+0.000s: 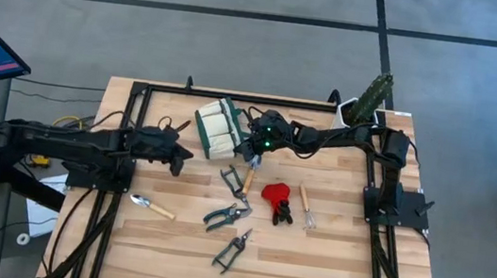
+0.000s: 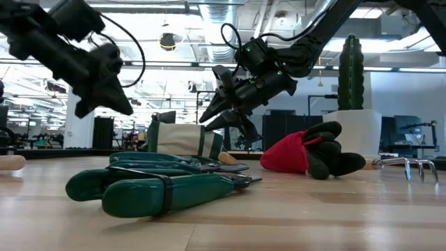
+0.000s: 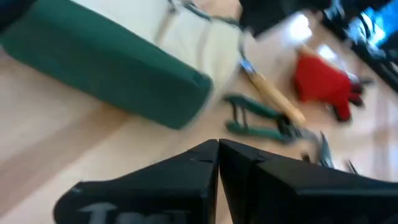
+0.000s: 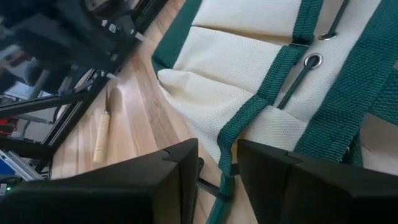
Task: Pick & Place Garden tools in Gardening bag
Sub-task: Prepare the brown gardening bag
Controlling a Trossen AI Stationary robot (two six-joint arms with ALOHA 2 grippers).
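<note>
The cream gardening bag (image 1: 219,128) with green trim lies on its side at the far middle of the table. My right gripper (image 1: 252,140) is at the bag's right side, part open around its cloth. My left gripper (image 1: 185,156) hangs shut and empty above bare wood, left of the bag. The garden tools lie flat on the table nearer me: a wooden-handled tool (image 1: 249,173), green shears (image 1: 233,182), a red glove (image 1: 275,199), a thin wooden-handled tool (image 1: 305,206), a trowel (image 1: 153,207) and two more shears (image 1: 227,215). My right gripper has a green strap (image 4: 227,158) on the bag's cream side wall between its two fingers. The fingers slant down at the bag from the table's right side (image 2: 224,117). How many layers are between them cannot be seen. The bag stays lying on the table.
A white pot with a tall cactus (image 1: 368,101) stands at the far right corner. A black frame (image 1: 140,97) borders the table. Bare wood lies along the near edge and at the far left.
</note>
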